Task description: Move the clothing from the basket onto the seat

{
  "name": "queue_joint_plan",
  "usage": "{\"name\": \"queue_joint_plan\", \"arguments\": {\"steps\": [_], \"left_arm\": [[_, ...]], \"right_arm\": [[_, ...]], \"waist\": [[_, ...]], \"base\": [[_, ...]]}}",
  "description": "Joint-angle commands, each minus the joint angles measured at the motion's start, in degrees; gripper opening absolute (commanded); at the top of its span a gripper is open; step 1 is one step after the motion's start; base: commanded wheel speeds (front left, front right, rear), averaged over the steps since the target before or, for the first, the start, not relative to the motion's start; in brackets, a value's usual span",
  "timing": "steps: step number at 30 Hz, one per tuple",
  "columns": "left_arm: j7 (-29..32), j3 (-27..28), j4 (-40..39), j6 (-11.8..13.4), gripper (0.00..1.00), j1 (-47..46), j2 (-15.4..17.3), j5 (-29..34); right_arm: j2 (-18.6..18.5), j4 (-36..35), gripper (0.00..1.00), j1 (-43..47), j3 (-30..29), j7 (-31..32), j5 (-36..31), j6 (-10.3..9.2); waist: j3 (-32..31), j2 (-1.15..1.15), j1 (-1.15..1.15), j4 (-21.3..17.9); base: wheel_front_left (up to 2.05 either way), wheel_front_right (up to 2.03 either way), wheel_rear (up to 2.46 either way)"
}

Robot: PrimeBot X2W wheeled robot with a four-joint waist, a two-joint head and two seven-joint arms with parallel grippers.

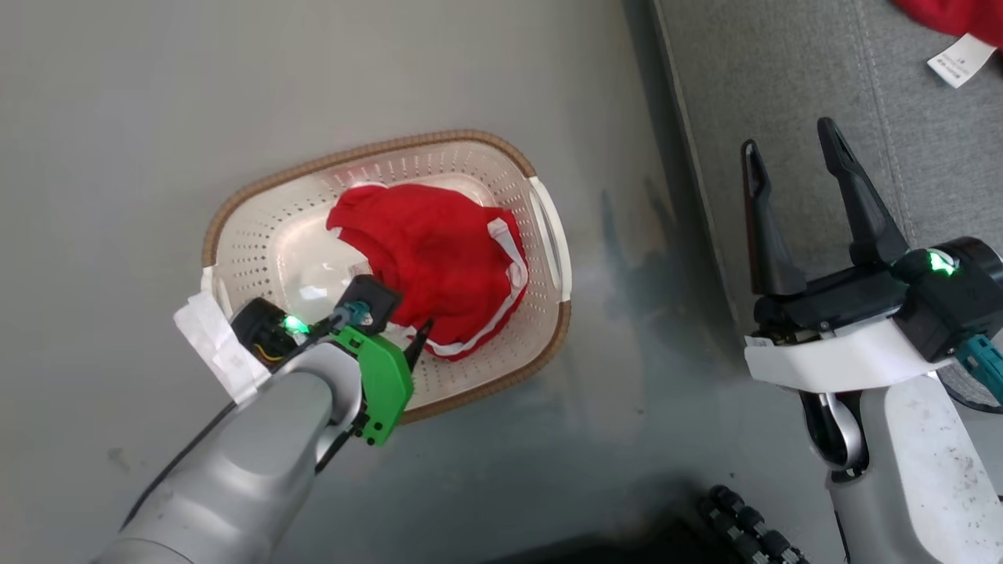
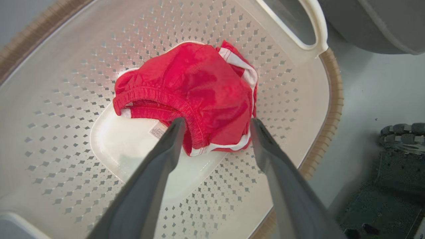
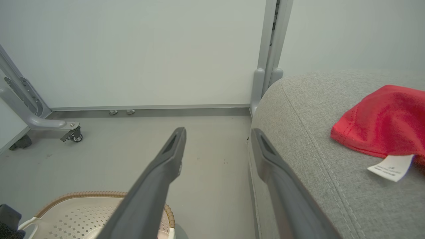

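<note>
Clothing (image 2: 199, 96): one piece in the basket (image 1: 258, 196), one on the seat (image 1: 783, 78).
We see the red shorts (image 1: 439, 258) bunched in the basket bottom. The left end effector (image 2: 217, 122) is open, with a finger on either side of their near edge. The right end effector (image 1: 788, 135) hangs open and empty beside the seat, where a second red garment (image 3: 385, 122) lies.

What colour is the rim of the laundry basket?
The basket's rim is brown with a woven look, clearest in the head view.
</note>
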Motion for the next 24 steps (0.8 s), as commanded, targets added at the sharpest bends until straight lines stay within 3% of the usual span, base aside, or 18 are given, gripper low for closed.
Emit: {"name": "queue_joint_plan", "arguments": {"steps": [1,10,24], "left_arm": [[0.65,-1.64,0.23,-0.11,1.0,-2.22,1.37,-1.8],[3.1,-10.16,-0.78,-0.04,1.0,-7.8,4.67,-11.87],[1.17,-14.24,9.96,-0.04,1.0,-13.46,2.44,-10.0]], "right_arm": [[-0.06,-0.46,1.0,-1.48,0.27,-0.11,0.54,-0.08],[-0.03,-3.91,1.0,-4.3,1.79,-0.11,-0.07,-0.08],[-0.06,-10.36,1.0,-7.38,4.55,-0.11,-2.4,-0.08]], "waist": [[7.14,0.65,-0.02,-3.94],[12.25,0.65,-0.02,-4.18],[17.29,0.65,-0.02,-4.35]], "base": [[0.0,0.0,0.0],[0.0,0.0,0.0],[0.0,0.0,0.0]]}}
